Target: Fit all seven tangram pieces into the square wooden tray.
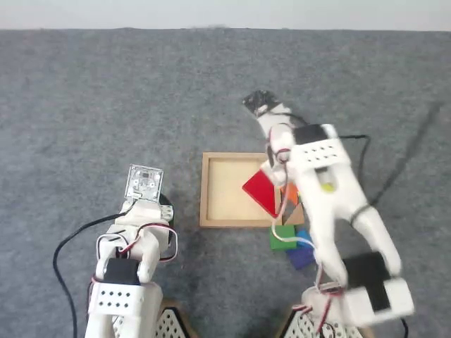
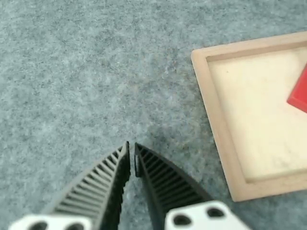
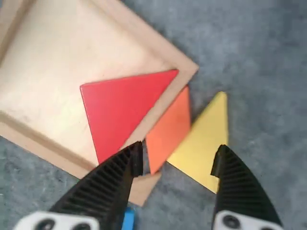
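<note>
The square wooden tray lies mid-table. A red triangle rests inside it, with its long edge along the rim near one corner. Just outside that rim are an orange piece and a yellow triangle. My right gripper hangs open above the orange piece, holding nothing. A green piece and a blue piece lie on the carpet by the tray's near right corner. My left gripper is shut and empty over the carpet left of the tray.
Grey carpet covers the whole table. The right arm stretches over the tray's right side and hides part of the pieces there. The left arm stands at the near left. Most of the tray's floor is bare.
</note>
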Controlling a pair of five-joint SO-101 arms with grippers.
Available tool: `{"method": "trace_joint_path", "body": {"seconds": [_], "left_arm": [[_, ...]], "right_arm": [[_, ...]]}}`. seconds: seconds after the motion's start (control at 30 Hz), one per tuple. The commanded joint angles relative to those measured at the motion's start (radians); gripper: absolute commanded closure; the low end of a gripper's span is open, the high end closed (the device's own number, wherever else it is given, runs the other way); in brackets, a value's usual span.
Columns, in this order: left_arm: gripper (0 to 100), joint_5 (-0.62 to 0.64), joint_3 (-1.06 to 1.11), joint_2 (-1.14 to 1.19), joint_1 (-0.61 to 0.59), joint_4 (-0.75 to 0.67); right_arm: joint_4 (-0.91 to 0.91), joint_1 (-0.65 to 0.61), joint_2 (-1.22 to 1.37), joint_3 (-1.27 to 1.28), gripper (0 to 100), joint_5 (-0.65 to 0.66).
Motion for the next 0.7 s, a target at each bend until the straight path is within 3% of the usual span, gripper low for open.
{"method": "trace_joint_path", "body": {"seconds": [0.0, 0.13, 0.3, 0.67], "left_arm": [[98, 0.008, -0.008, -0.012, -0.005, 0.002], [98, 0.008, -0.008, -0.012, -0.005, 0.002], [98, 0.008, -0.008, -0.012, -0.005, 0.002], [98, 0.008, -0.008, -0.012, -0.005, 0.002]], "right_arm": [[0.047, 0.088, -0.170, -0.008, 74.7, 0.015], [0.036, 0.142, -0.094, 0.015, 72.9, 0.077], [-0.035, 0.168, 0.073, 0.021, 61.7, 0.130], [-0.084, 0.162, 0.223, 0.020, 61.5, 0.229]]}}
